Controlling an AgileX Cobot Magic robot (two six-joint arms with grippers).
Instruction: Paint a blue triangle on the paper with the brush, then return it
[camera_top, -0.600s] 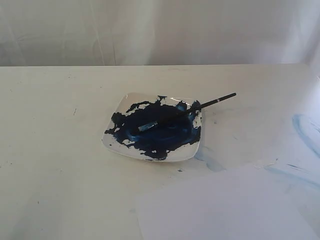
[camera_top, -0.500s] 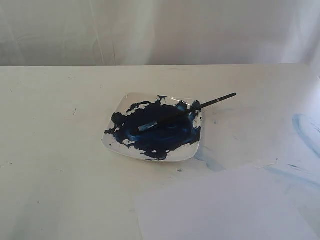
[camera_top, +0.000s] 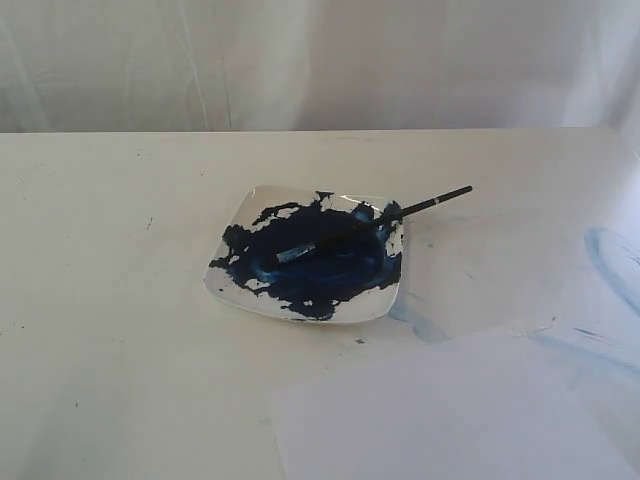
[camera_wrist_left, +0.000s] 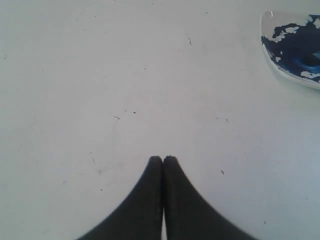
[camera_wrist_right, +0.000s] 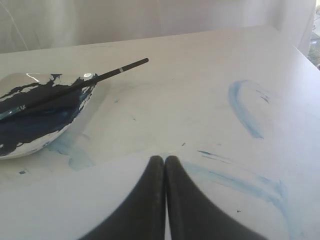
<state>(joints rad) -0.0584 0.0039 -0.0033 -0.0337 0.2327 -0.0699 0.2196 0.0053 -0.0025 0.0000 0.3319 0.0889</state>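
Brush (camera_top: 366, 228) across glossy blue-smeared square plate (camera_top: 222, 288), white paper (camera_top: 440, 420), left gripper (camera_wrist_left: 163, 159) and right gripper (camera_wrist_right: 164, 159) closed

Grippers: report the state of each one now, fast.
Left gripper: closed, empty.
Right gripper: closed, empty; the brush lies on the plate.

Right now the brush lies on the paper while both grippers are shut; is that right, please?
No: the exterior view shows the brush lying on the paint-covered plate, not the paper. The left gripper and right gripper are shut.
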